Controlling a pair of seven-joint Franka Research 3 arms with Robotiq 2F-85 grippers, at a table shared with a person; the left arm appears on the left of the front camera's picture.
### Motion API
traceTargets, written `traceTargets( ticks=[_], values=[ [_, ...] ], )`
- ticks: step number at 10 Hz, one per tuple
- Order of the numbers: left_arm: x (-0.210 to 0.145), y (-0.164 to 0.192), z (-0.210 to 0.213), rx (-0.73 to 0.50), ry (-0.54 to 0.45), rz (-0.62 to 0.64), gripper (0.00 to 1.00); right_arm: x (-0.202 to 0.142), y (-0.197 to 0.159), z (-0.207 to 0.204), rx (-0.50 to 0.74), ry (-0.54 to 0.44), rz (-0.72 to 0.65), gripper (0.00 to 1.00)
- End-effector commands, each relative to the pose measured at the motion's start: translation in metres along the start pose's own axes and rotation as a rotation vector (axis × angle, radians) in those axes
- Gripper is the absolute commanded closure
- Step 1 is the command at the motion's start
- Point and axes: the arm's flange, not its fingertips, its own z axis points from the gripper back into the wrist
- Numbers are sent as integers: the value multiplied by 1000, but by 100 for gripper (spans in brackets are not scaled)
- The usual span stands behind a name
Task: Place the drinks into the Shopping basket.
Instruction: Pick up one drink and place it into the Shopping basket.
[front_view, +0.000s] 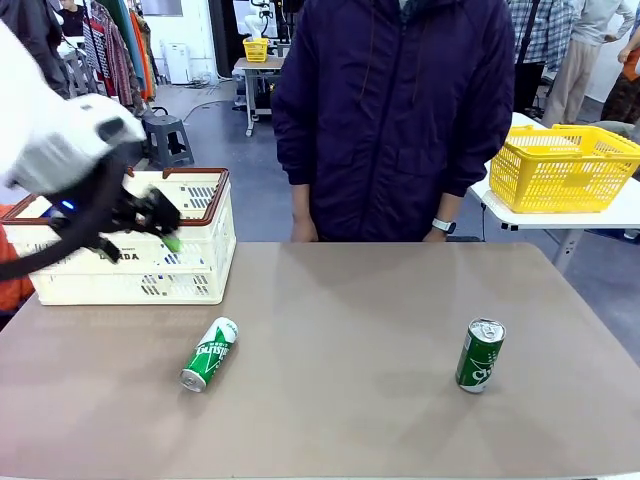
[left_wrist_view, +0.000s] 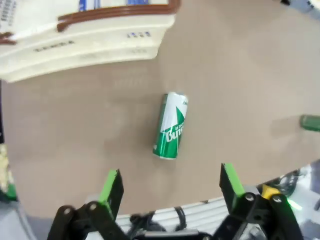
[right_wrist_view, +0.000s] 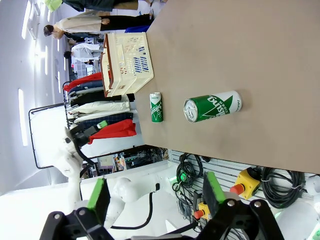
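Left wrist view | green can (left_wrist_view: 170, 126) lying flat, ahead of left hand (left_wrist_view: 170, 176), apart, ctr'd btwn fingers | hand released, empty

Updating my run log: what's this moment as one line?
left pincer open, empty | right pincer open, empty | lying can: on table near basket | upright can: on table, apart

Table (front_view: 350, 290) layout around the Shopping basket (front_view: 190, 275)
A toppled can (front_view: 208, 354) lies just before it; an upright can (front_view: 480, 355) stands well to its right.
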Motion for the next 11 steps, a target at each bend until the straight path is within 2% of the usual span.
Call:
traceTargets(
  ticks=[1,2,3,5,7,11],
  values=[
    [1,-17,-48,48,24,-48,0,0,4,3,13,1,0,0],
    [5,-31,-84,44,101,-92,0,0,4,3,13,1,0,0],
    [5,-33,-109,77,166,-78,0,0,4,3,13,1,0,0],
    [-3,-30,-133,109,267,-59,0,0,4,3,13,1,0,0],
    [-15,-26,-141,84,231,-86,0,0,4,3,13,1,0,0],
    [-15,-26,-141,84,231,-86,0,0,4,3,13,1,0,0]
  ],
)
